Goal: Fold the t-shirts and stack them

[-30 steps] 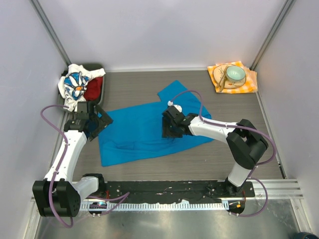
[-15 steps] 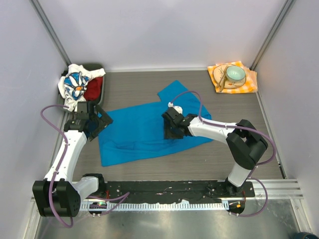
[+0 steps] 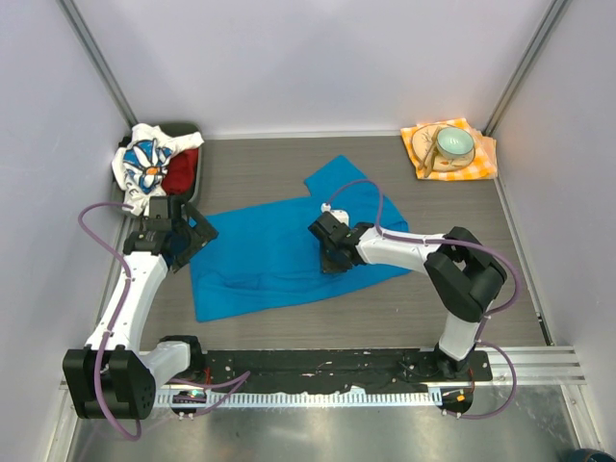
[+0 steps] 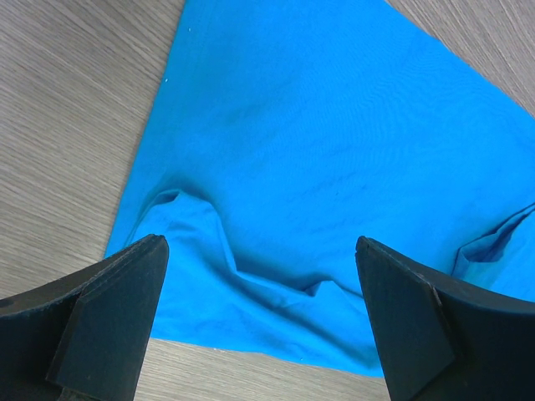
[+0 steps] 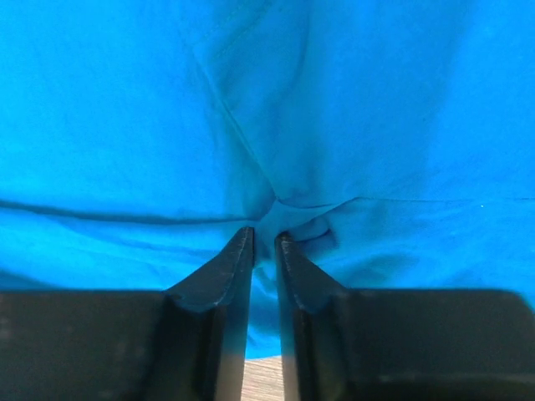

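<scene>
The bright blue t-shirt (image 3: 260, 260) lies spread and wrinkled on the wooden table. My left gripper (image 3: 190, 243) hovers open over its left edge, fingers wide apart, nothing between them (image 4: 261, 317); in the left wrist view a corner of the blue t-shirt (image 4: 334, 150) lies below. My right gripper (image 3: 328, 254) is down on the shirt's middle. In the right wrist view its jaws (image 5: 264, 238) are nearly together, with a raised fold of the blue t-shirt (image 5: 334, 100) pinched between them. The daisy-print t-shirt (image 3: 142, 162) and the red t-shirt (image 3: 181, 171) are bunched at the back left.
The daisy and red shirts sit in a dark bin (image 3: 183, 127) in the back left corner. An orange-and-white checked napkin (image 3: 481, 159) with a teal bowl (image 3: 453, 142) on it lies at the back right. White walls close in three sides.
The right gripper's jaws have closed in on a fold of the blue t-shirt, and the gripper has moved slightly down. The left arm has not moved.
</scene>
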Controlling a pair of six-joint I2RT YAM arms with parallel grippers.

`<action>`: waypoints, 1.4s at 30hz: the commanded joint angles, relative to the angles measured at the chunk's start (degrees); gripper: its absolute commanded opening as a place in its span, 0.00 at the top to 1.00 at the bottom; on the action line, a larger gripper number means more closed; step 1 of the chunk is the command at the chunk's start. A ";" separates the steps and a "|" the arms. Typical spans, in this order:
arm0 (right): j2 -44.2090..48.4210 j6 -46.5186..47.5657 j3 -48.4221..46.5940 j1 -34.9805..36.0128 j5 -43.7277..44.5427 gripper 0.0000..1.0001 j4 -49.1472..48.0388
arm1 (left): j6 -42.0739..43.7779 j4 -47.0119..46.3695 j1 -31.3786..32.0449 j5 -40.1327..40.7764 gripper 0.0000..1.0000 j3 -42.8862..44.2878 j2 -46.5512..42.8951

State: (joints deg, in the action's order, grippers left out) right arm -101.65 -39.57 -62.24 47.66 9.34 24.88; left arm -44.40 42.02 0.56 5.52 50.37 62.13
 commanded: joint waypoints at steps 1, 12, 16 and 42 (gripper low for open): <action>-0.31 -0.15 -2.45 0.42 1.12 0.88 -1.59 | 1.16 -0.45 -0.38 0.90 0.00 0.78 -0.34; 0.05 0.46 -6.66 1.12 4.10 0.99 -0.80 | 0.98 -0.45 -0.38 0.81 0.00 0.78 -0.16; -1.27 0.99 -9.73 1.03 5.24 0.99 -0.37 | 0.98 -0.54 -0.29 0.81 0.00 0.78 0.10; 11.11 6.96 -2.73 -6.94 20.28 0.00 5.09 | 1.34 1.75 -0.38 -1.04 0.00 2.54 -2.36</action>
State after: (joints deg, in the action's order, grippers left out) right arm -92.71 -34.06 -69.43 46.68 26.48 29.47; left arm -44.25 43.31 0.56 5.30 50.46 61.52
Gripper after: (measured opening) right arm 0.995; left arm 0.996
